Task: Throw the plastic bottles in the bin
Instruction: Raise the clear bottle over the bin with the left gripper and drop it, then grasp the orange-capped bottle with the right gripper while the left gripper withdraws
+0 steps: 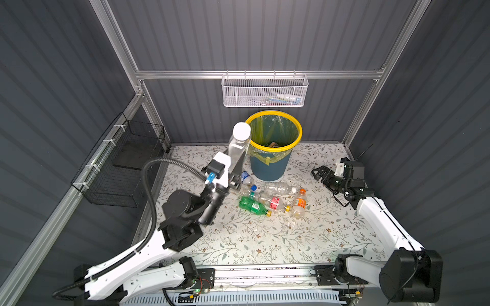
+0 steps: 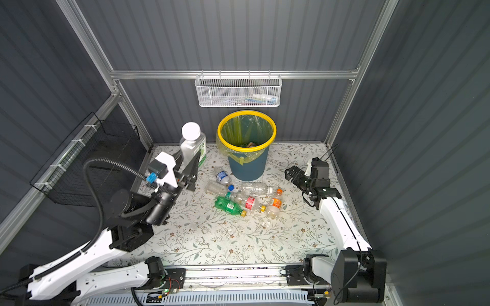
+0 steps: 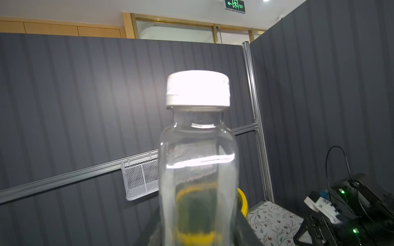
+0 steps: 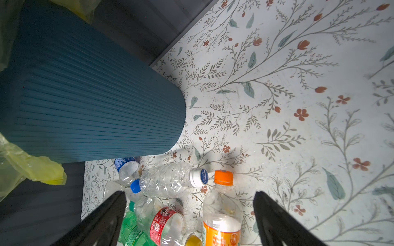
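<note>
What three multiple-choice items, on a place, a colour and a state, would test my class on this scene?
1. The bin stands: A near the back wall; B at the front edge; C dead centre.
2. The cap of the clear bottle in the left jaws is: A orange; B white; C blue.
3. The right jaws are: A shut on a bottle; B shut, empty; C open, empty.
Key: 1A, it sits just before that wall; 2B, bright white in both top views; 3C, they stand apart, gripping nothing.

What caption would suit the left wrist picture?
A clear white-capped bottle fills the view, the yellow-rimmed bin just behind it.
</note>
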`<state>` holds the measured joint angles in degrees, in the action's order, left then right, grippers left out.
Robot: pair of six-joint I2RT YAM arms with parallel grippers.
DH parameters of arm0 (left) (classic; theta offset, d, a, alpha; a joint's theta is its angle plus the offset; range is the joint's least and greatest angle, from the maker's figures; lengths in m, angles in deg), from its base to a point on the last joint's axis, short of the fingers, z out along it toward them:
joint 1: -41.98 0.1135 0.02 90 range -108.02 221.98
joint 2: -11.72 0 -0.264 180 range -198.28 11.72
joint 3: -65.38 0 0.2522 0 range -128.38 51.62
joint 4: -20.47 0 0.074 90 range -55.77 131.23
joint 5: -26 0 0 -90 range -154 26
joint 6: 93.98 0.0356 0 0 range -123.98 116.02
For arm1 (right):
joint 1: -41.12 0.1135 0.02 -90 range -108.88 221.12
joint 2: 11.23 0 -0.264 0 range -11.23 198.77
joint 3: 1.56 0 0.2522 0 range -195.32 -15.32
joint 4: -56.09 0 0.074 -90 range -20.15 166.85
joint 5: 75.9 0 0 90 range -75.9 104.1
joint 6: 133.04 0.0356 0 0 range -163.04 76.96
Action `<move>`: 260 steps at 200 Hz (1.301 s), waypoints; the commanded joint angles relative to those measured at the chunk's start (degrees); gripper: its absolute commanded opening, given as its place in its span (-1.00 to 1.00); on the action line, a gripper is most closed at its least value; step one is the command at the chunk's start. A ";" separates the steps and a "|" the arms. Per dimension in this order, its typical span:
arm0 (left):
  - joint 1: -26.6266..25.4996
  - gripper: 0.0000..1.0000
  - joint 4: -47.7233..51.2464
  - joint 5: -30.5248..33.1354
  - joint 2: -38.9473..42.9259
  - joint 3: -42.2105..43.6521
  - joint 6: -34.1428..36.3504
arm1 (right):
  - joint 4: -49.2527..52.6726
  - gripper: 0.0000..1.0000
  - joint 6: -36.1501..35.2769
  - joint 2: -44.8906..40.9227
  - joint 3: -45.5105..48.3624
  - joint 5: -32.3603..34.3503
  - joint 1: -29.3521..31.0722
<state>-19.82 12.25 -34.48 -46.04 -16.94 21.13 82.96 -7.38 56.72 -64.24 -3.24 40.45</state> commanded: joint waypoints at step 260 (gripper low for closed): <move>41.05 0.99 33.86 -26.44 -13.34 2.86 -44.64 | 5.98 0.78 -1.56 9.10 5.24 9.39 12.90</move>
<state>19.15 47.14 -59.55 -65.21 -19.21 -18.50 86.65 -8.15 64.32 -59.46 2.88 52.41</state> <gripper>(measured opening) 0.996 0.891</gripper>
